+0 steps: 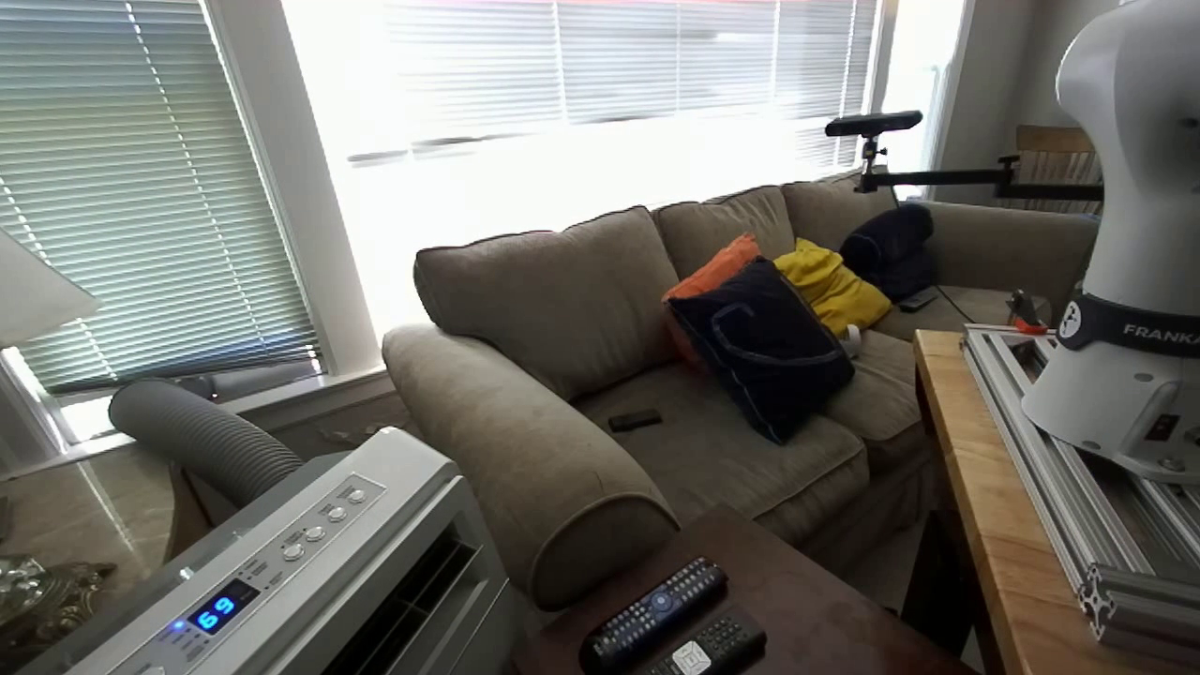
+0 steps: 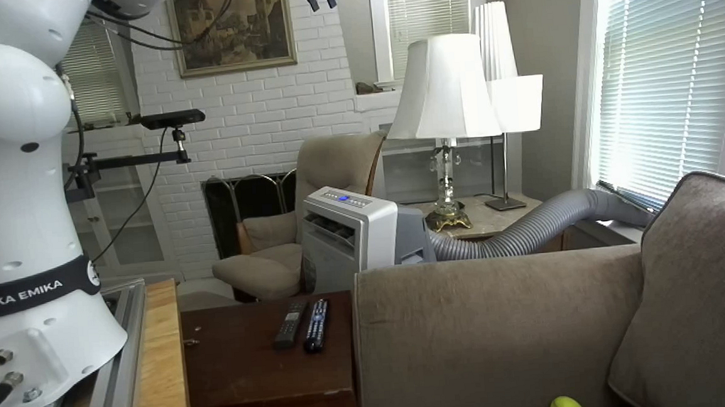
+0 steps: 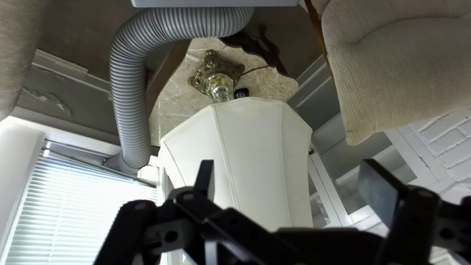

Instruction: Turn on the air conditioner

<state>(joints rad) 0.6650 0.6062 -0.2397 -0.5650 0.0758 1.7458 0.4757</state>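
Observation:
The air conditioner is a light grey-white boxy unit with a sloped top panel. It stands at the lower left (image 1: 323, 581) in an exterior view, where its buttons and a lit blue display reading 69 show. It also stands mid-frame (image 2: 380, 231) in an exterior view, with a blue light on top. In the wrist view only a strip of its casing (image 3: 217, 3) shows at the top edge. My gripper (image 2: 323, 6) hangs high above the unit, at the top edge, apart from it. In the wrist view the fingers (image 3: 287, 165) are wide open with nothing between them.
A grey hose (image 2: 527, 225) runs from the unit to the window. A white-shaded lamp (image 2: 444, 91) stands behind it and fills much of the wrist view. A brown chest (image 2: 240, 368) with two black remotes, a sofa (image 2: 501, 314) and an armchair (image 2: 335, 164) stand close by.

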